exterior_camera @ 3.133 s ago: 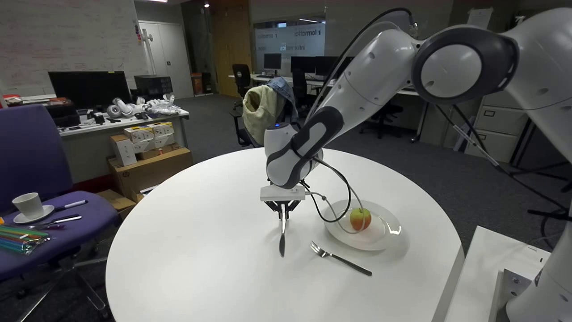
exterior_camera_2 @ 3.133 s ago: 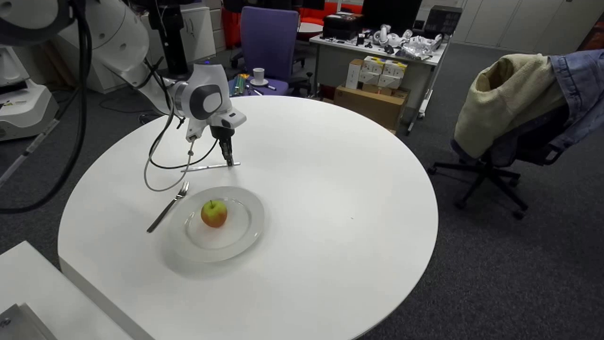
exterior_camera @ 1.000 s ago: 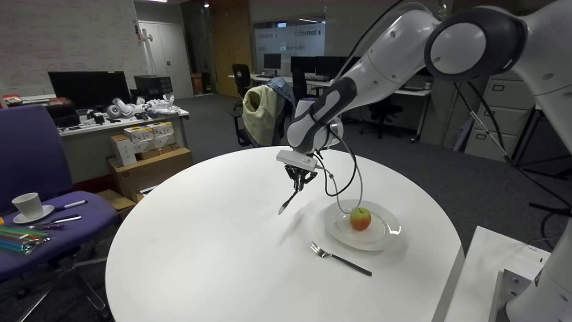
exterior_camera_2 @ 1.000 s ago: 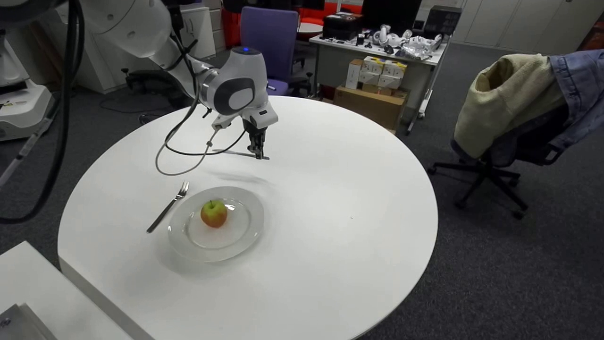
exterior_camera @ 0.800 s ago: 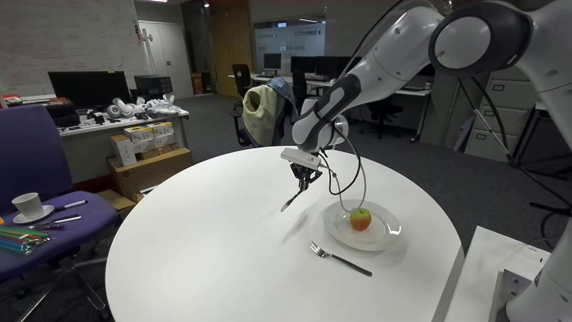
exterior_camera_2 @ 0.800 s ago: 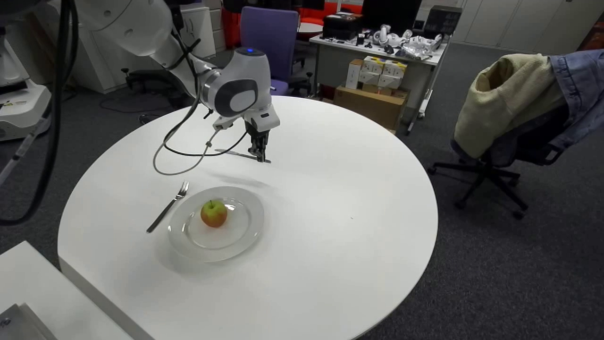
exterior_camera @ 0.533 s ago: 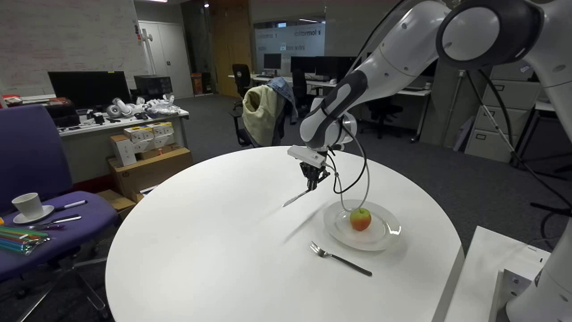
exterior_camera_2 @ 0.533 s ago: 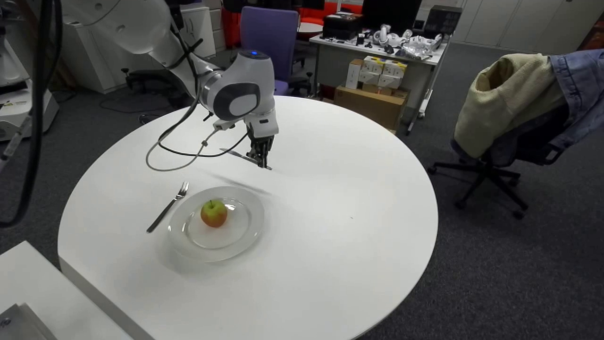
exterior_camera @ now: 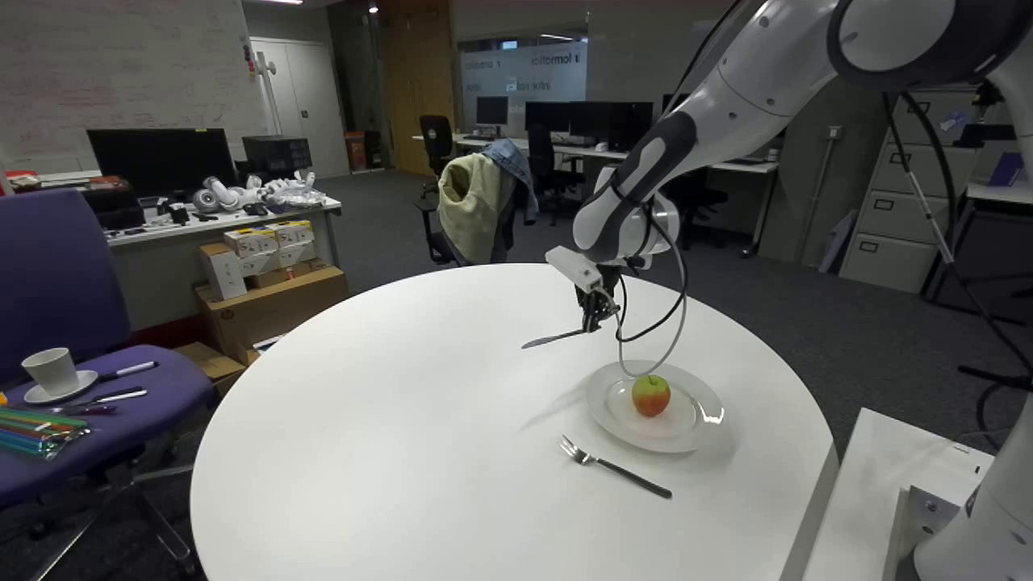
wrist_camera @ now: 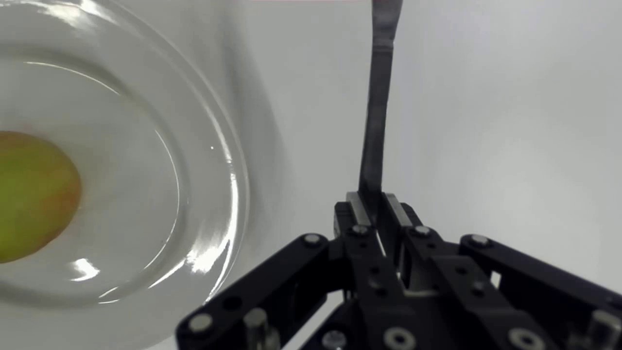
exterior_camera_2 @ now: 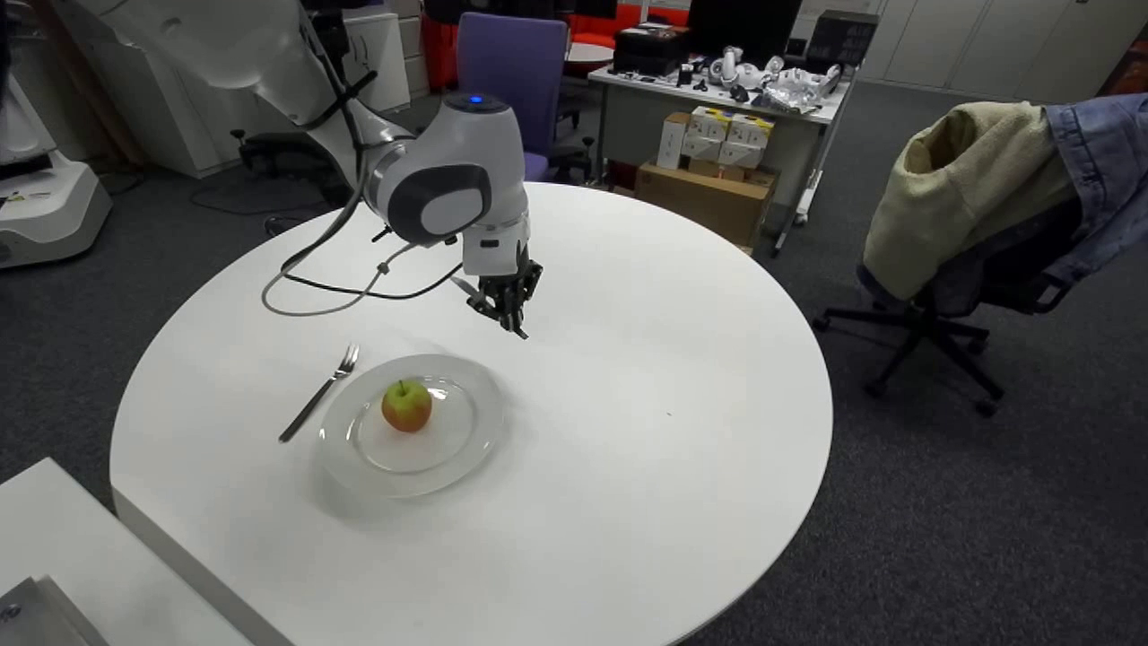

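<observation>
My gripper (wrist_camera: pixel 378 206) is shut on a metal knife (wrist_camera: pixel 376 112) with a dark handle. The knife reaches away from the fingers toward the top of the wrist view, where its far end is cut off. In an exterior view the knife (exterior_camera: pixel 551 339) points left from the gripper (exterior_camera: pixel 593 324), held above the table. A white plate (exterior_camera_2: pixel 466 386) lies just beside the gripper, and a red-green apple (exterior_camera_2: pixel 406 408) sits on it. Part of this apple (wrist_camera: pixel 34 194) shows at the left edge of the wrist view. A fork (exterior_camera: pixel 620 470) rests on the table next to the plate.
The round white table (exterior_camera: pixel 363 452) bears the plate and fork. Loose cables (exterior_camera: pixel 682 315) hang from the arm over the plate's far side. A purple chair (exterior_camera: pixel 153 387) with a cup (exterior_camera: pixel 53 371) stands beyond the table's edge, and a jacket-draped chair (exterior_camera_2: pixel 969 197) stands elsewhere.
About three seconds ago the held knife was at the tabletop; now it is raised. Over the last second the gripper has turned and moved closer to the plate, swinging the knife with it.
</observation>
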You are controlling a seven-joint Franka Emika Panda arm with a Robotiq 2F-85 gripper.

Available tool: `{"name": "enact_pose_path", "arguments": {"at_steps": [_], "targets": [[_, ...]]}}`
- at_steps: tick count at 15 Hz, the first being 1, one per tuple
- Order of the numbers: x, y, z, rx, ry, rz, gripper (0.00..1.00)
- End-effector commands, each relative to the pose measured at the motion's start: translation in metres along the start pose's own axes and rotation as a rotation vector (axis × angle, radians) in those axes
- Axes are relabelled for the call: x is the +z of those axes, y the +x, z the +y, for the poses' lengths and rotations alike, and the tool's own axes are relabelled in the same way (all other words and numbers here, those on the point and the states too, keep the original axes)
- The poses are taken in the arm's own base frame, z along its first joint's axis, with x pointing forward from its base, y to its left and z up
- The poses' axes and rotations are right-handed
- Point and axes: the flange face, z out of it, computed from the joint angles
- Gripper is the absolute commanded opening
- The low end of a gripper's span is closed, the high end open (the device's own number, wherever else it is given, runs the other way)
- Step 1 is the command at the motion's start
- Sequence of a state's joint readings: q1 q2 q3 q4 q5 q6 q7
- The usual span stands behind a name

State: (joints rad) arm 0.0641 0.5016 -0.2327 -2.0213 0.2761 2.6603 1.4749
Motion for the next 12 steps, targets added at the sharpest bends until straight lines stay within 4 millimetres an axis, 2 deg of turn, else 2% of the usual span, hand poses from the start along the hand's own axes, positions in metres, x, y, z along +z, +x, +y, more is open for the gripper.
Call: {"name": "enact_pose_path", "arguments": {"at_steps": [1,5,12], "targets": [[-0.027,0.025,0.027,0.183,0.061,-0.028,0.03],[-0.033,0.041,0.04,0.277,0.095,-0.019,0.03],[-0.037,0.046,0.056,0.321,0.12,-0.02,0.03]]}}
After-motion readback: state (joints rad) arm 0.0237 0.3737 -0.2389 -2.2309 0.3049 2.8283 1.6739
